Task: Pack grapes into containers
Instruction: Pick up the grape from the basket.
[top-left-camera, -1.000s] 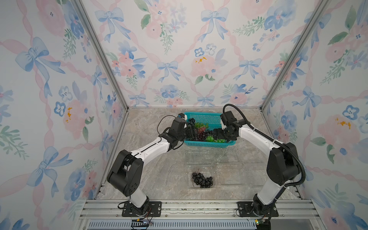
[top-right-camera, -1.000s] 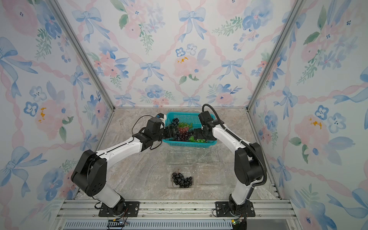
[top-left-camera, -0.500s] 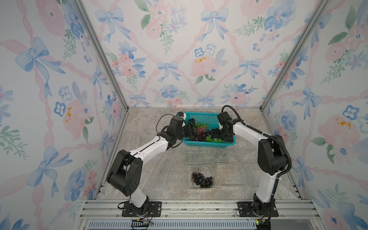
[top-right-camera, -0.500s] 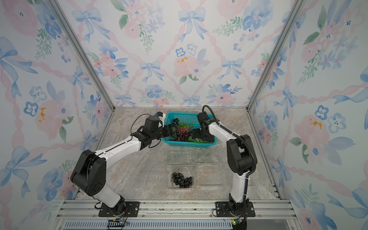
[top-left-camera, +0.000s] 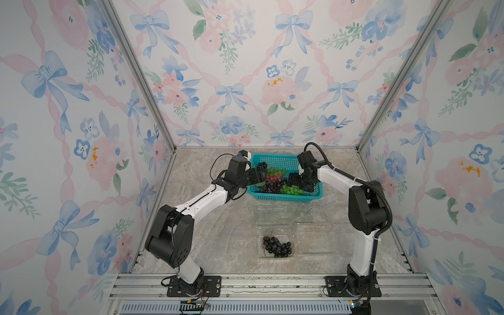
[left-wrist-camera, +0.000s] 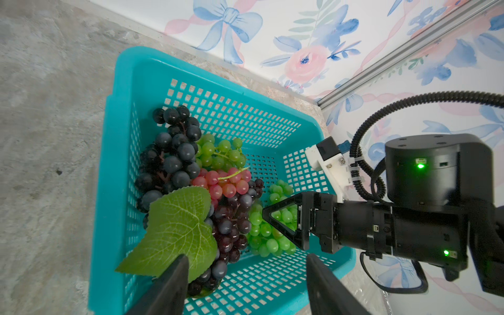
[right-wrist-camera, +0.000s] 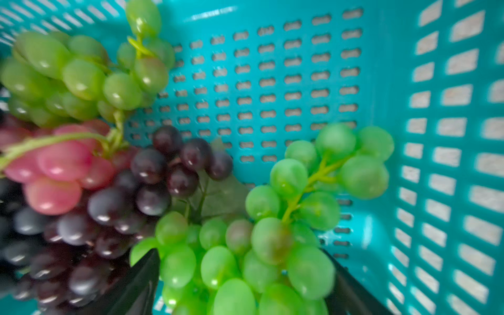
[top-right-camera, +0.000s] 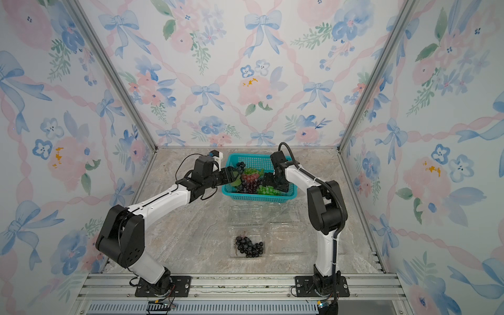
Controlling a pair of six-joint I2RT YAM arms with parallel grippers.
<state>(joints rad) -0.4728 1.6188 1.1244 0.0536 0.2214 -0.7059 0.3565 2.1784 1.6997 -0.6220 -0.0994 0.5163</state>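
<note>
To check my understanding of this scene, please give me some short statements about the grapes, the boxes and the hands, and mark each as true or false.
1. A dark bunch lies in a clear container. True.
2. The teal basket is empty. False: it holds several grape bunches.
3. The right hand straddles a green bunch. True.
4. The left hand grips a red bunch. False: it is open and holds nothing.

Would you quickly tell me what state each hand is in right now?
Left hand: open, holding nothing.
Right hand: around the green bunch; whether it grips cannot be told.
</note>
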